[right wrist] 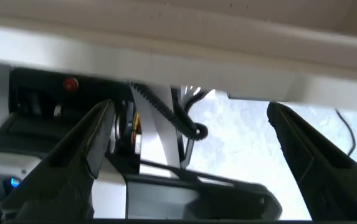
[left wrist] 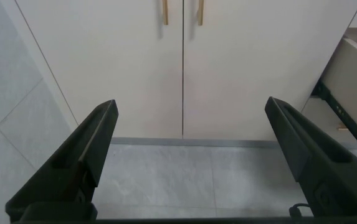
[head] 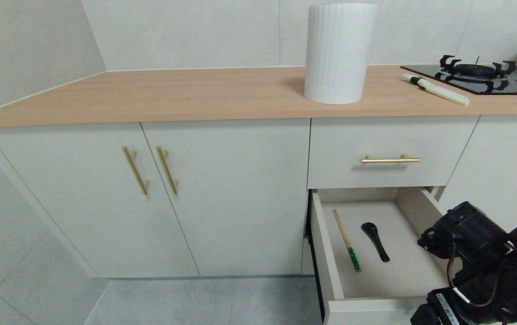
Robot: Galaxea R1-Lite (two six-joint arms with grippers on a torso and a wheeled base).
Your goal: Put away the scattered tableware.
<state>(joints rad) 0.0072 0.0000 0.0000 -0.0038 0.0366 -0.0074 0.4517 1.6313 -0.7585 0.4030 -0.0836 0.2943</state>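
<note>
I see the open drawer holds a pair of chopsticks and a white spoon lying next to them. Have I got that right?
Not quite: the spoon is black, not white. The head view shows it lying in the open drawer next to the chopsticks, as you said.

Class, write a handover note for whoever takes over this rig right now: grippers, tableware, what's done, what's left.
Left gripper: open, empty, facing the cabinet doors.
Right gripper: open, empty, low beside the open drawer.
Done: chopsticks and black spoon lie apart in the drawer.
To do: shut the drawer.
</note>
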